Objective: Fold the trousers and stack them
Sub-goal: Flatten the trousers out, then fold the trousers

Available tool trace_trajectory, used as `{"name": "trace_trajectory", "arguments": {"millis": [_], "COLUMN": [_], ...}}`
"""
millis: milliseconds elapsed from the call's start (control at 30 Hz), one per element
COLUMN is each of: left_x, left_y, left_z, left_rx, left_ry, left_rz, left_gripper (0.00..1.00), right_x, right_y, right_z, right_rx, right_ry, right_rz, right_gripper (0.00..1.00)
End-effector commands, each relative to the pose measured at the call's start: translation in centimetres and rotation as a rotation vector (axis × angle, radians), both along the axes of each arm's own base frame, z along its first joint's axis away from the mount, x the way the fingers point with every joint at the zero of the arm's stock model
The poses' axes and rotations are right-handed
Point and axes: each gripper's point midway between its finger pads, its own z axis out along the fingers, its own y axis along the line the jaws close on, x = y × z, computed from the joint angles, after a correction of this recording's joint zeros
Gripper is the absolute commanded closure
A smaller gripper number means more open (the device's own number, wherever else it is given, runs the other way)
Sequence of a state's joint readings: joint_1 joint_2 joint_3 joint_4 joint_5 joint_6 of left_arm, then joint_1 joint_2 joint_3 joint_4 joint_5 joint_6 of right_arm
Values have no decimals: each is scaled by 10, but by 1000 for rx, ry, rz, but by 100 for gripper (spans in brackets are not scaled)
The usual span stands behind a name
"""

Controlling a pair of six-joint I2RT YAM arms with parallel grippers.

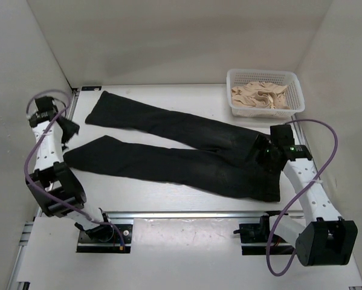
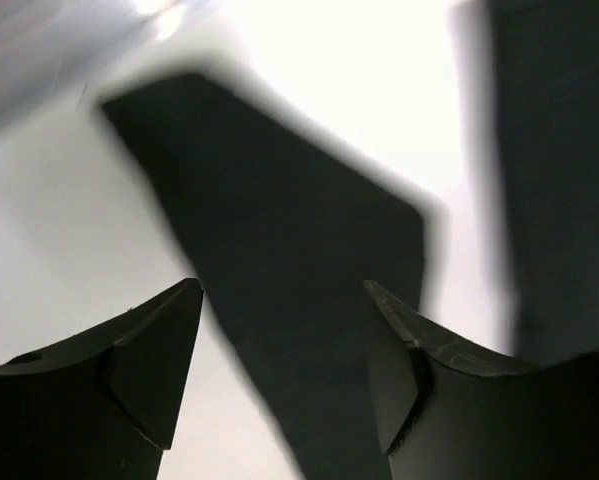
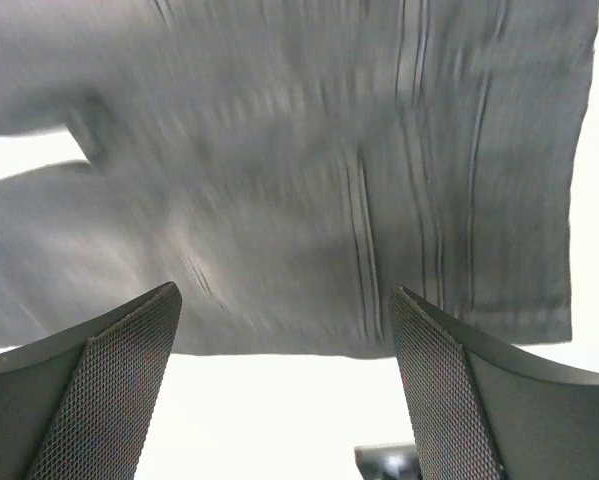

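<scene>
The trousers [image 1: 187,154] lie flat on the white table [image 1: 168,196], black and unfolded, with the waist at my right and both legs running off to my left. The legs part into a narrow V: the farther one ends toward the far left corner, and the nearer one ends just beside my left gripper [image 1: 69,130]. From that wrist I see one dark leg end [image 2: 279,230] lying below my spread fingers [image 2: 149,350], with a second dark band of cloth at the right edge of the view (both are blurred, so I cannot tell seam from hem). Nothing sits between the fingers, and their tips do not touch the fabric. My right gripper [image 1: 268,154] hangs over the waist end, close to the trousers' right edge. Its wrist camera shows grey-black cloth crossed by long stitched seams [image 3: 364,240], smeared by blur, with the straight edge of the cloth and bare table beneath. Here too my mesh-textured fingers [image 3: 109,400] stand wide apart and hold nothing. Beyond the waist, at the far right of the table, stands a white slotted basket [image 1: 297,90] with crumpled beige cloth [image 1: 259,96] inside, only a narrow gap from the trousers. Purple cables [image 1: 335,151] loop from each of my arms down toward the bases.
</scene>
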State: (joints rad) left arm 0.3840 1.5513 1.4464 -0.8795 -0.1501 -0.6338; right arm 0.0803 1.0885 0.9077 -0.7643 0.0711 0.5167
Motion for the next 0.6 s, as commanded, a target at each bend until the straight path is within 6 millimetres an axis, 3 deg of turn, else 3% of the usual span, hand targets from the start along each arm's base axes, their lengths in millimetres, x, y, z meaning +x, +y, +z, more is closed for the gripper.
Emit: {"name": "trace_trajectory", "arguments": {"millis": [0,100,233,300,467,567], "left_x": [-50,-73,-72,-67,-63,-55], "left_y": [-20,-23,-17,-7,-11,-13], "left_z": [-77,-112,-144,-145,-167,-168], "left_rx": [-157,-217,-264,-210,-244,-231], "left_ry": [216,321,382,404,463,463], "left_rz": [31,58,64,75,53,46], "left_gripper": [25,23,25,23,23,27], "right_x": [-29,-35,-36,-37,-48,-53], "right_y": [19,21,18,12,7,4], "right_z": [-6,-3,5,5,16,19], "right_rx": [89,106,92,66,61,53], "right_ry": [43,43,84,82,34,8], "right_rz": [66,66,46,21,-23,-39], "right_gripper": [11,12,12,9,4,5]}}
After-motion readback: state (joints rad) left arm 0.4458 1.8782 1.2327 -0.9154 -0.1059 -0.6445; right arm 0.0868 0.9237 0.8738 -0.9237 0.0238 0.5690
